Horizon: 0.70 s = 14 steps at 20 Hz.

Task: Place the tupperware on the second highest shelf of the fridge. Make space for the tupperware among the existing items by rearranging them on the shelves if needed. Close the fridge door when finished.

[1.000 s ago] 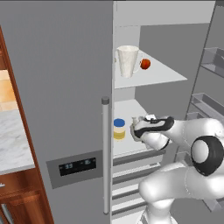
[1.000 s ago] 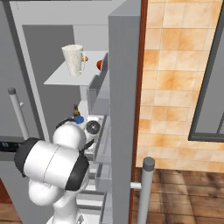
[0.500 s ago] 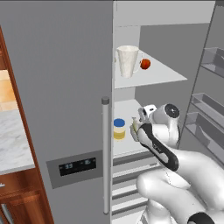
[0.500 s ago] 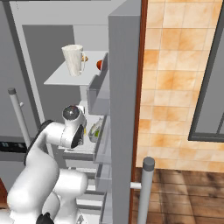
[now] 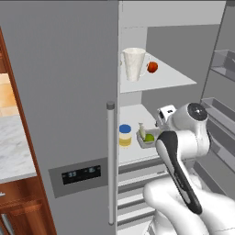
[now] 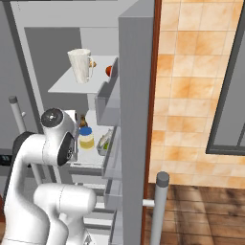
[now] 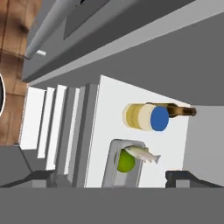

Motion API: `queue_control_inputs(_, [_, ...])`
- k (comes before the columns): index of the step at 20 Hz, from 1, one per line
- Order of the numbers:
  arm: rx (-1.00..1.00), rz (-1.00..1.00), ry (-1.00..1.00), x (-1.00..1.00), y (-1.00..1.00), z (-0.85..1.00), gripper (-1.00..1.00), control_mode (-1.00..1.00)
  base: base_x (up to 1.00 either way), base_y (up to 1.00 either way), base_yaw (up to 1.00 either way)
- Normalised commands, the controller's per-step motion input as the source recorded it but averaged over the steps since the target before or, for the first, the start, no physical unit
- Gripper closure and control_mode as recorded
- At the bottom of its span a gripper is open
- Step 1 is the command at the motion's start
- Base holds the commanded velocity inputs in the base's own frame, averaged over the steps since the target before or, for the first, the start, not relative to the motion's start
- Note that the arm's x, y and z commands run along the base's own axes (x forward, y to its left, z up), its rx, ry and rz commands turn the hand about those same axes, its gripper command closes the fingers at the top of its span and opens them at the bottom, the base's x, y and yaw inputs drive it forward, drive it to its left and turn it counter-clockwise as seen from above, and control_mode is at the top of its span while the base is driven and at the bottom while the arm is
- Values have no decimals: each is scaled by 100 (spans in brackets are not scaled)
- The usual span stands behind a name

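**Ana:** Where does the small clear tupperware box point(image 7: 126, 162) with the green fruit and the fish in it sit?

**Ben:** On the white shelf point(image 7: 175, 142) one level below the one that carries the white handled jug point(image 5: 134, 64) and the small red round fruit point(image 5: 152, 67). It is near the shelf's front edge. The yellow jar with the blue lid point(image 7: 142, 117) is just beside it, and the dark bottle point(image 7: 177, 111) lies behind the jar. I take that for the second highest shelf, though the very top of the fridge is cut off.

**Ana:** And the gripper point(image 7: 110, 176)?

**Ben:** Its jaws are spread wide in the hand view, one fingertip point(image 7: 37, 175) on each side of the box, and neither appears to touch it. So it is released, not grasping.

**Ana:** Then the box looks placed. How should the retreat go?

**Ben:** Pull the hand straight back out along the line of the shelf and keep the fingers apart, so neither tip drags the box towards the edge. Don't swing sideways until the hand is clear, because the jar stands close and would tip easily.

**Ana:** After that?

**Ben:** The tall grey right-hand fridge door point(image 6: 136, 95) stands wide open. Get the whole arm outside the bins before pushing it, or the elbow will be caught.
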Motion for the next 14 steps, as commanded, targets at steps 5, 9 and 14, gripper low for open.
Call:
queue_control_inputs(5, [0,0,-9,-74,1,63,-100,-100,0,0,0])
queue_control_inputs(9, [0,0,-10,-26,0,1,-100,-100,0,0,0])
queue_control_inputs(14, [0,0,0,0,0,0,-100,-100,0,0,0])
